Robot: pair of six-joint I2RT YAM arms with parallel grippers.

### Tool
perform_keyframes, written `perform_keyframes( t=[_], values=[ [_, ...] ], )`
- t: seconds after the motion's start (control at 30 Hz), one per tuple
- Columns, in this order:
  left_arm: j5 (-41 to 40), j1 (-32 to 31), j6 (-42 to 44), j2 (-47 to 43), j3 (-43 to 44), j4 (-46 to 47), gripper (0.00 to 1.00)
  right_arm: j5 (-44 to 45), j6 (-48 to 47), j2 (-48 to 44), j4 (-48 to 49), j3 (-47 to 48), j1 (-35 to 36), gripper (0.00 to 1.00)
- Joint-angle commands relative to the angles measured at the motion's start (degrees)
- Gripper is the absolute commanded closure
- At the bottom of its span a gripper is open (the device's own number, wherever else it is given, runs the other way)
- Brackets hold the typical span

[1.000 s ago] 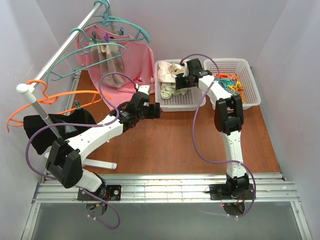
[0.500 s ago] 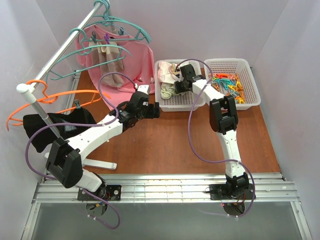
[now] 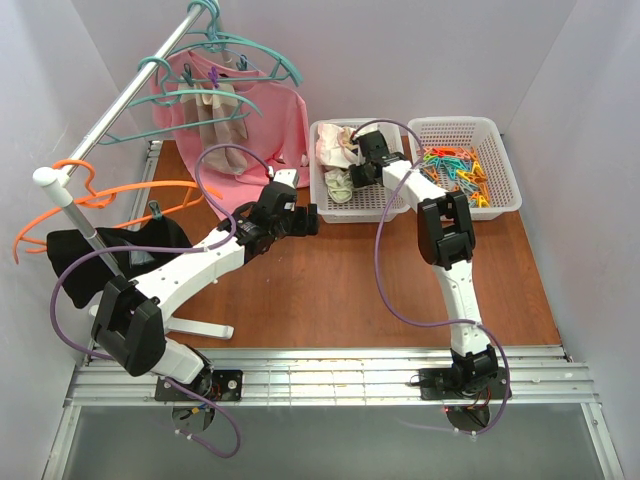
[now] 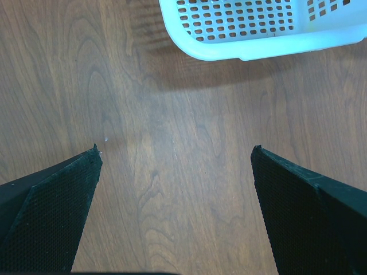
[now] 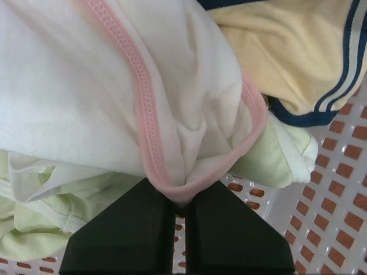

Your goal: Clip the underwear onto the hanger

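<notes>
My right gripper [image 5: 180,197] is down in the left white basket [image 3: 380,205] and is shut, pinching the pink hem of a pink-and-white underwear [image 5: 114,86]. The pale green underwear [image 5: 275,157] lies under and beside that piece, with more of it at lower left; from above it shows at the basket's front left [image 3: 337,187]. Teal hangers [image 3: 262,50] hang on the rail at the back left, some with garments clipped on. My left gripper [image 4: 175,154] is open above bare wood just in front of the basket, with nothing between its fingers.
A yellow garment with navy stripes [image 5: 298,51] lies in the same basket. The right basket [image 3: 500,200] holds several coloured clips [image 3: 455,170]. An orange hanger [image 3: 120,195] with a black garment hangs on the rail [image 3: 110,120]; a pink cloth [image 3: 270,120] hangs behind.
My right gripper moved left and down into the clothes basket and went from open to shut on the pink hem. The left arm has stayed put.
</notes>
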Motion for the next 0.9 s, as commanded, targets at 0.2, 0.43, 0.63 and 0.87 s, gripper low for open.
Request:
perform_keyframes(
  t=[0.2, 0.43, 0.63, 0.87],
  values=[
    [-1.93, 0.47, -0.57, -5.24, -2.83, 0.35, 0.05, 0.82, -1.56, -14.15, -1.01, -4.45, -0.29, 0.99],
    [-2.46, 0.65, -0.66, -7.70, -4.42, 0.70, 0.05, -1.55, -1.12, -24.44, -5.83, -7.44, -0.11, 0.99],
    [-1.32, 0.73, -0.57, -8.84, -4.77, 0.70, 0.05, -1.73, -0.42, -31.91, -9.97, -10.17, 0.42, 0.99],
    [-0.88, 0.73, 0.57, -10.78, -5.47, 0.79, 0.05, -1.21, 0.81, -40.52, -15.68, -10.43, 3.31, 0.99]
  ],
)
